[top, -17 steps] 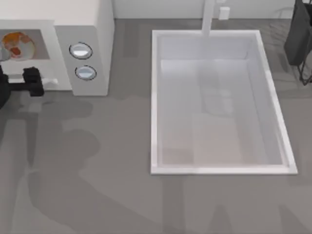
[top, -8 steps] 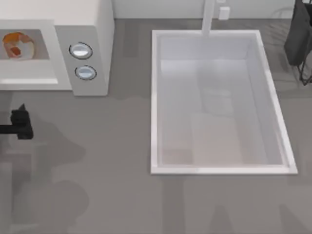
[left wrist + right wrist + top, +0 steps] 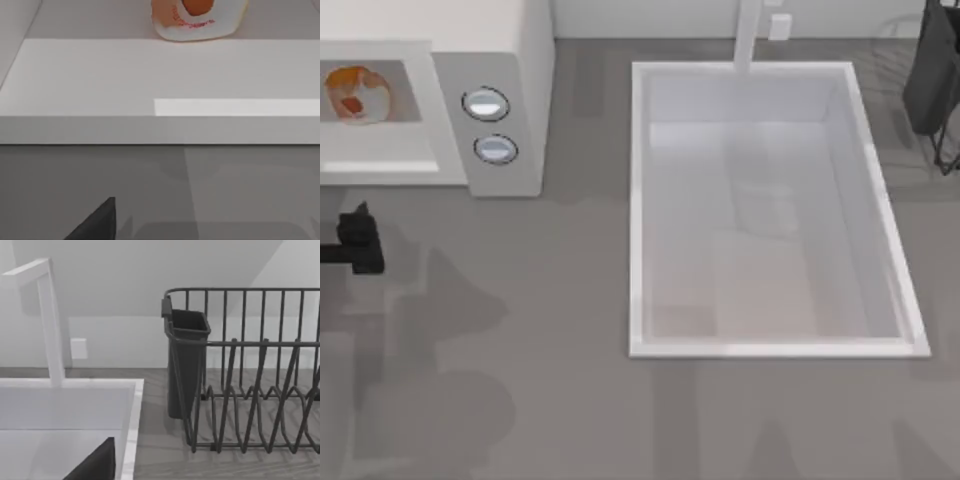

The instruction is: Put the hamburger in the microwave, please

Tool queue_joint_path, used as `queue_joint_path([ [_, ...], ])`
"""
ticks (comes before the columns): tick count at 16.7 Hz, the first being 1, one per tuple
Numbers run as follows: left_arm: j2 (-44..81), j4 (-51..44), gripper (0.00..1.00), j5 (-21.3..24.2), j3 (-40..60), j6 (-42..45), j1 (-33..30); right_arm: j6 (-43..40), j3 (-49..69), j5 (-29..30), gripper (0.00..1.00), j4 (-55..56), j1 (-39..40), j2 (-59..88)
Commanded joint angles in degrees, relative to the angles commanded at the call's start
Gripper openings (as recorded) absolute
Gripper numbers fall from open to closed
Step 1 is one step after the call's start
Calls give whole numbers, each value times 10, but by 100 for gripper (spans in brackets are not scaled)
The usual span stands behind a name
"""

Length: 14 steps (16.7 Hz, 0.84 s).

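The hamburger [image 3: 358, 92] lies in the grey cavity of the white microwave [image 3: 510, 40] at the table's far left; two round knobs [image 3: 488, 104] sit on its panel. In the left wrist view the hamburger [image 3: 197, 15] rests at the back, past the microwave's white sill [image 3: 150, 75]. My left gripper [image 3: 358, 240] hovers over the table in front of the microwave's opening, clear of it, open and holding nothing; one dark finger [image 3: 97, 220] shows in its wrist view. My right arm is parked by the dish rack; its finger [image 3: 97, 462] shows in the right wrist view.
A white sink basin [image 3: 638, 200] with a faucet [image 3: 748, 35] takes up the middle and right of the table. A dark wire dish rack [image 3: 935, 80] with a cutlery holder [image 3: 187, 360] stands at the far right. Grey counter lies between microwave and sink.
My left gripper has drawn back from the microwave's mouth to the counter in front of it, empty. The hamburger has stayed in the cavity.
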Motion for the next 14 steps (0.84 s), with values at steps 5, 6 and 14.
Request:
queue_joint_path([
  [5, -104, -139, 100, -2, 29, 0, 0, 0, 0, 0, 100, 0, 0, 0],
  [6, -127, -171, 100, -2, 36, -1, 0, 0, 0, 0, 100, 0, 0, 0],
  [14, -239, -319, 100, -4, 72, -1, 1, 0, 0, 0, 100, 0, 0, 0],
])
